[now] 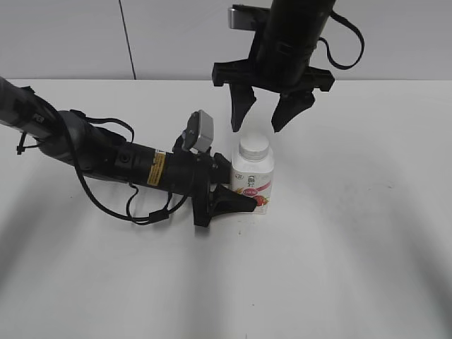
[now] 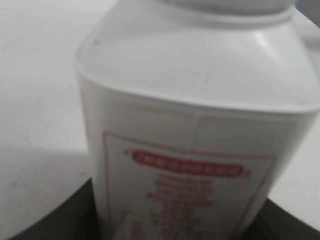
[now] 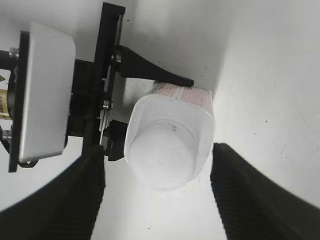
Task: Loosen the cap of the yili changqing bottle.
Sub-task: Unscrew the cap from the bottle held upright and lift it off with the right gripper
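The yili changqing bottle (image 1: 254,176) stands upright on the white table, with its pink-red label and strawberry picture low on the front. Its white cap (image 1: 254,146) is on. My left gripper (image 1: 239,201) reaches in from the left and is shut on the bottle's lower body. In the left wrist view the bottle (image 2: 200,100) fills the frame between the dark jaws (image 2: 175,225). My right gripper (image 1: 259,126) hangs open just above the cap, not touching it. From the right wrist view the cap (image 3: 161,157) lies between the open fingers (image 3: 160,210), and the bottle (image 3: 200,107) shows below it.
The white table (image 1: 367,247) has no other objects in view. The left arm (image 1: 106,155) with its cables lies low across the left side. Its white wrist camera (image 3: 45,90) sits next to the bottle. A pale wall (image 1: 70,35) rises behind.
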You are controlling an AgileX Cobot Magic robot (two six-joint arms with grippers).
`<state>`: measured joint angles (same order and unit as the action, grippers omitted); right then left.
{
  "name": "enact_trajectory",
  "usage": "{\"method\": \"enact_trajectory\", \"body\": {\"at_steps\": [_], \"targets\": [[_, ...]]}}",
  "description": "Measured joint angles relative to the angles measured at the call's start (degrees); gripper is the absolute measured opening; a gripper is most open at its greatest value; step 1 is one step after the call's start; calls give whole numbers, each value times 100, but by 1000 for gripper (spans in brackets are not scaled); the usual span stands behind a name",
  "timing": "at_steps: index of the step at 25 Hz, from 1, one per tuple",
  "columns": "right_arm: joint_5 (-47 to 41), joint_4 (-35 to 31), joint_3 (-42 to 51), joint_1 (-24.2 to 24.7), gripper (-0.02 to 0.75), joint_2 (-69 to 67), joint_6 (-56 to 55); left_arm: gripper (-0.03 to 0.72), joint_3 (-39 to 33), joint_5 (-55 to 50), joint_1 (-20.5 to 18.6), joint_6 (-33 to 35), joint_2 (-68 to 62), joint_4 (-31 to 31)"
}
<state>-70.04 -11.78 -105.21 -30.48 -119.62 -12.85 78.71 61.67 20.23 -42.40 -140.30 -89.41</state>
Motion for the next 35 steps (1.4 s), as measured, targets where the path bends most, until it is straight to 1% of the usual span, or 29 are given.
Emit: {"method": "enact_trajectory", "body": {"at_steps": [9,17,31,33,35], "targets": [[0,-5,253,0,519,0,-5,395,0,0,0,0,0,5],[0,-321,260,0,519,-262,-23,395,0,0,0,0,0,5],[-5,-292,224,0,512,-299,-31,395,0,-5,0,0,0,5],[-5,-286,224,0,497,-299,-31,395,0,-5,0,0,0,5],[-5,-248,224,0,459,-299,-31,395,0,-5,0,0,0,5]]}}
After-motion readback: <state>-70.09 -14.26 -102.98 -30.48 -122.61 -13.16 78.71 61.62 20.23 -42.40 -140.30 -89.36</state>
